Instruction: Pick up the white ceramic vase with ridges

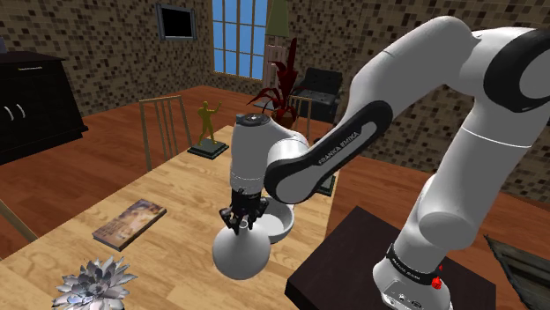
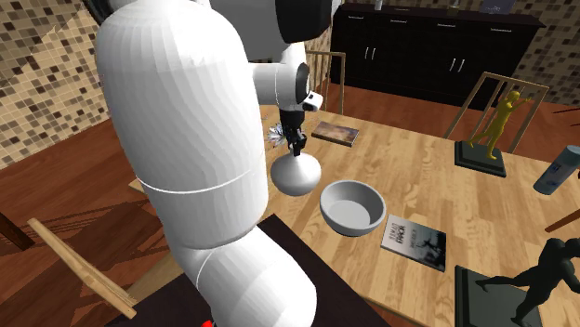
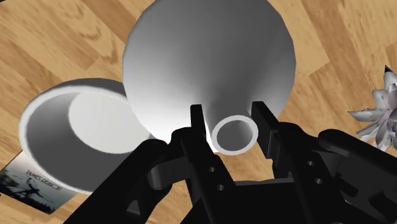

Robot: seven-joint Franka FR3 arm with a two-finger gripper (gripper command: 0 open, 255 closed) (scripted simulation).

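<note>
In the shoulder view we saw the gripper (image 1: pixel 241 225) pointing down over the wooden table (image 1: pixel 176 255), its jaws closed on the narrow neck of the white vase (image 1: pixel 240 254). The vase stood upright, and its round body hung below the fingers near the table edge closest to the stand (image 1: pixel 388 264). A pale bowl (image 1: pixel 280 225) sat just beside it, partly behind it. A book (image 1: pixel 130 222) lay further along the table, a silvery succulent (image 1: pixel 92 284) sat at the view's lower left, and a gold figurine (image 1: pixel 208 123) stood at the far end.

In the second exterior view we found the vase (image 2: pixel 297 174) under the gripper (image 2: pixel 296 149), to the left of the bowl (image 2: pixel 353 206). We could not tell whether its base touched the table (image 2: pixel 437 186). A magazine (image 2: pixel 414 241) lay beyond the bowl, and a dark figurine (image 2: pixel 548 269) stood at the lower right.

In the wrist view the two black fingers (image 3: pixel 198 127) clasped the neck between them, one on each side of its open rim, with the gripper (image 3: pixel 230 124) centred on it. The vase's body (image 3: pixel 210 57) looked smooth and overlapped the bowl (image 3: pixel 38 114). The succulent (image 3: pixel 382 108) showed on the vase's other side.
</note>
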